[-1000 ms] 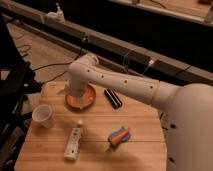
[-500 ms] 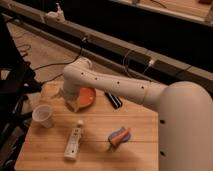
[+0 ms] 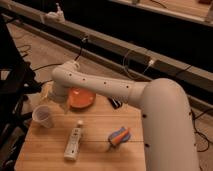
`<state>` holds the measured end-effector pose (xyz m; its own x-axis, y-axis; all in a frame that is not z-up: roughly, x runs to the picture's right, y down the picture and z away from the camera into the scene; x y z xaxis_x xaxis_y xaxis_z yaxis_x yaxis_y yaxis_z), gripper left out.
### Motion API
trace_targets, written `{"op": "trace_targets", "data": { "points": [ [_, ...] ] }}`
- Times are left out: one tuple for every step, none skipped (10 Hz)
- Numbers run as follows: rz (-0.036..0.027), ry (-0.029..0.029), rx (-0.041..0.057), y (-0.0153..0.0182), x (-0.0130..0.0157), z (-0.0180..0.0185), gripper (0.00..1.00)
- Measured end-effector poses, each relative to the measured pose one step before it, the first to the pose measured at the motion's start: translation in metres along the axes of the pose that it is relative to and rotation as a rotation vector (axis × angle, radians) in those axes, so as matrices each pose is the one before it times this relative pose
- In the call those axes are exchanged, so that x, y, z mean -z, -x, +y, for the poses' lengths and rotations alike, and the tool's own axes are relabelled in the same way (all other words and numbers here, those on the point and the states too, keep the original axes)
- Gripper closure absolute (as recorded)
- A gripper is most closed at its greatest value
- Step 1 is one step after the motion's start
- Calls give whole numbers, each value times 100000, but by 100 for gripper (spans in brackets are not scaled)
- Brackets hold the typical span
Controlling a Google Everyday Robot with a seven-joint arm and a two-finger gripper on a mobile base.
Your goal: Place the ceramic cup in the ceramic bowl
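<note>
The ceramic cup (image 3: 42, 116), small and white, stands upright on the left side of the wooden table (image 3: 100, 155). The ceramic bowl (image 3: 81, 98), a shallow orange-red dish, sits at the back of the table, to the right of the cup. Its left part is hidden by my arm. My white arm (image 3: 100, 87) reaches in from the right and bends down at the left. My gripper (image 3: 63, 105) hangs at its end, between the cup and the bowl, just right of and above the cup. It holds nothing that I can see.
A long white remote-like bar (image 3: 74, 143) lies in front of the cup. A blue and orange object (image 3: 119, 136) lies at the right. A dark object (image 3: 115, 103) lies right of the bowl. Black equipment (image 3: 12, 85) stands left of the table.
My arm has swung left and down, off the bowl and toward the cup. More of the bowl shows now. The cup and the other objects have not moved.
</note>
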<state>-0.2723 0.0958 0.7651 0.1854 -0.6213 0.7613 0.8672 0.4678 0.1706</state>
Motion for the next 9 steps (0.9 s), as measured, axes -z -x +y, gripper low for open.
{"op": "trace_targets", "data": {
  "points": [
    [-2559, 769, 1209, 285, -1214, -364, 20],
    [-2269, 659, 108, 138, -1031, -58, 20],
    [-1932, 609, -747, -112, -860, 243, 20],
    [-1734, 152, -1212, -195, -714, 246, 20],
    [-1493, 4, -1319, -136, -673, 274, 20],
    [-1016, -130, -1572, -279, -514, 472, 25],
    [-105, 171, -2171, -395, -371, 549, 34],
    [455, 141, -1821, -383, -172, 442, 44],
    [773, -153, -1125, -336, 93, 250, 53]
  ]
}}
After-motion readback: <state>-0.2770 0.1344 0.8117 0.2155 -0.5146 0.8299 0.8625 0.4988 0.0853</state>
